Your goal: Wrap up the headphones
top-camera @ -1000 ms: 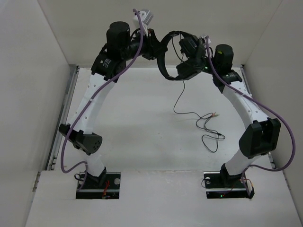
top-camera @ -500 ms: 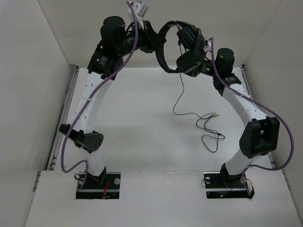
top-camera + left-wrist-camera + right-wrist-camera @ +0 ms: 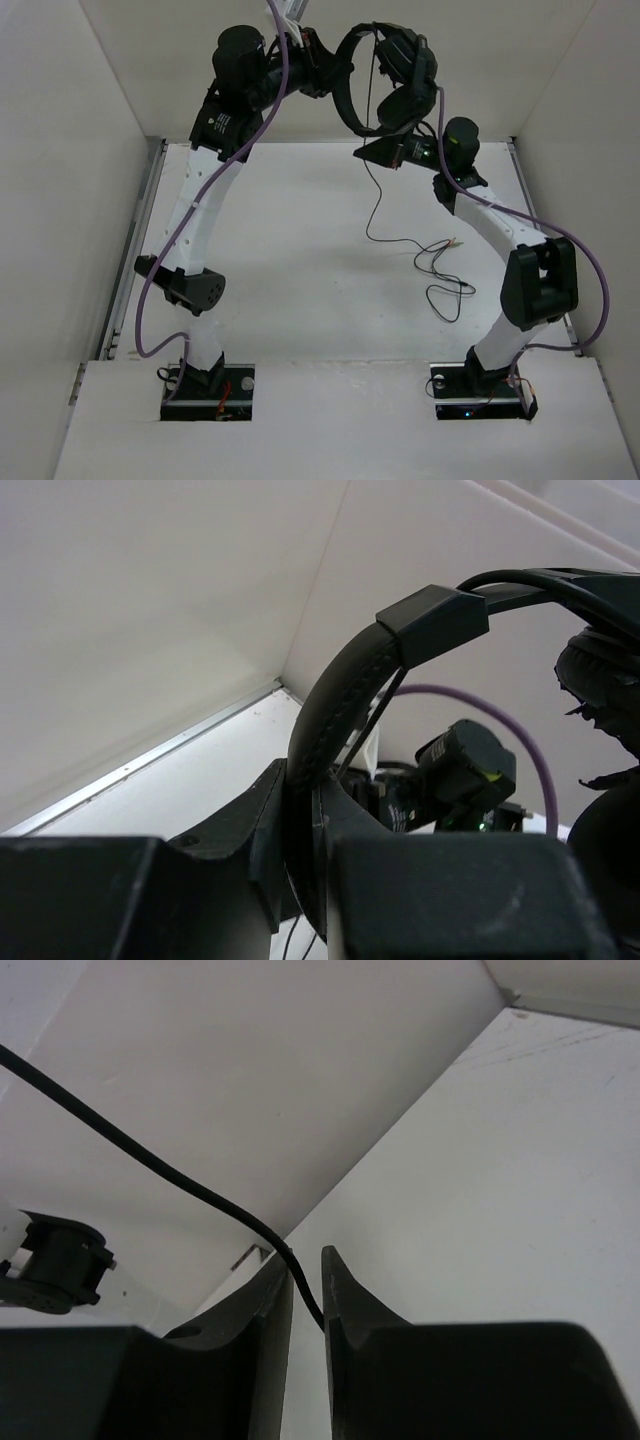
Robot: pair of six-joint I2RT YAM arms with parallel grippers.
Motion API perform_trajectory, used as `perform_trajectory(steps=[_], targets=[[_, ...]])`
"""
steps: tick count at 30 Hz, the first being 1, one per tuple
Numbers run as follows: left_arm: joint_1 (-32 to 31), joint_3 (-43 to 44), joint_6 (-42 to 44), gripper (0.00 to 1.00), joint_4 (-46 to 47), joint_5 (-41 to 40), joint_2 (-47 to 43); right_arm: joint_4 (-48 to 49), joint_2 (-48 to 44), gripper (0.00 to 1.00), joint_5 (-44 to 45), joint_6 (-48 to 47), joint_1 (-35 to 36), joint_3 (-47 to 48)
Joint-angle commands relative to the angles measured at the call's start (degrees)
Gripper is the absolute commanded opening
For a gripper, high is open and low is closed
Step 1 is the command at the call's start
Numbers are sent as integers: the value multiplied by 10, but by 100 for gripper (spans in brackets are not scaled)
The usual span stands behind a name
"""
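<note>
The black headphones (image 3: 385, 80) hang in the air above the far edge of the table. My left gripper (image 3: 325, 80) is shut on the curved headband (image 3: 346, 100); the left wrist view shows the headband (image 3: 335, 695) clamped between the jaws of that gripper (image 3: 318, 815), with an earcup (image 3: 600, 680) at the right. My right gripper (image 3: 368, 150) sits just below the earcups, slightly open around the thin black cable (image 3: 150, 1165), which runs between its jaws (image 3: 306, 1260). The cable (image 3: 378, 215) hangs down to the table and ends in loose loops with light-tipped plugs (image 3: 456, 241).
White walls enclose the white table (image 3: 280, 260) on three sides, close behind both grippers. A metal rail (image 3: 150, 200) runs along the left edge. Thick purple arm cables (image 3: 270, 110) loop beside each arm. The right arm's wrist (image 3: 465, 770) shows behind the headband.
My left gripper has moved up and towards the back wall with the headphones. The headband has turned more upright. My right gripper has shifted left, under the earcups, still around the cable.
</note>
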Motion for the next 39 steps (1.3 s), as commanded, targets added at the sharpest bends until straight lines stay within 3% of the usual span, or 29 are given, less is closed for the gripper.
perform_trajectory(steps=[1,12,18,26,30,39], targets=[[1,37,-42,1,76,-12,-13,120,17,24,-15,78,34,-23],[73,59,-13,2,90,-108,-1,137,-10,37,-16,60,109,-121],[107,62,20,2,101,-153,11,105,-38,36,-20,26,115,-139],[119,57,90,2,117,-289,27,-5,-77,34,-28,-64,151,-148],[116,48,108,2,129,-346,32,-79,-89,31,-25,-118,182,-136],[108,35,143,3,136,-367,24,-164,-104,10,-9,-208,186,-116]])
